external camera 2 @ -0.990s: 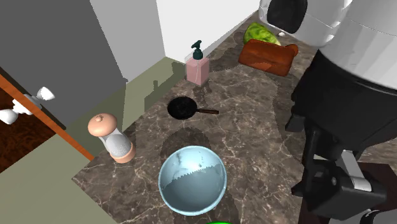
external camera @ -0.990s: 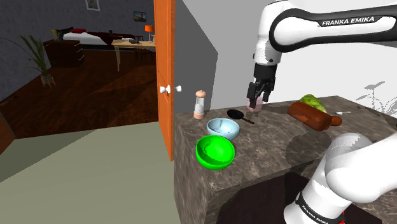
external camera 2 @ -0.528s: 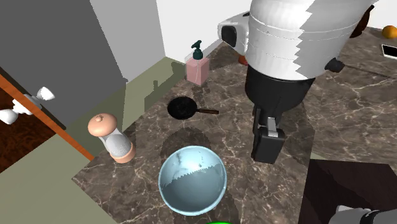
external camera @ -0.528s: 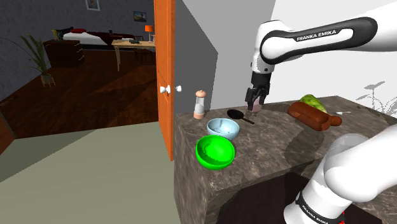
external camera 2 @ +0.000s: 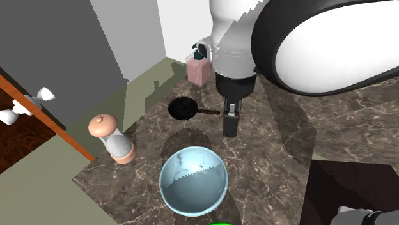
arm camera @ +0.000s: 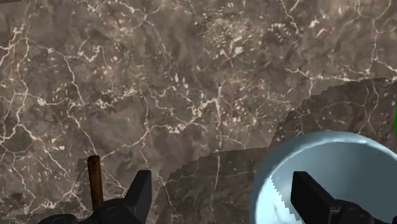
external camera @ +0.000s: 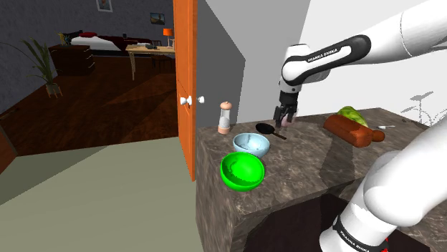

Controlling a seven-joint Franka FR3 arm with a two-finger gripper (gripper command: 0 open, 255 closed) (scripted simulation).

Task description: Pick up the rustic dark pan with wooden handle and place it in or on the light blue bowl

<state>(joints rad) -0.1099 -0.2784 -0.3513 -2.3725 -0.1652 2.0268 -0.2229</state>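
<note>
Marble desk [external camera: 308, 154] carries light blue bowl [external camera 2: 193, 179], w/ dark pan [external camera 2: 183, 108] lying flat just beyond it. Tool [arm camera: 222, 177] empty, fingers apart, near handle [arm camera: 95, 181] end. Risk: handle sits outside one finger, so closing misses or spins pan.

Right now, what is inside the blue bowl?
Nothing: the bowl is bare and pale inside. The pan lies apart on the counter. No part of the inside is covered.
</note>
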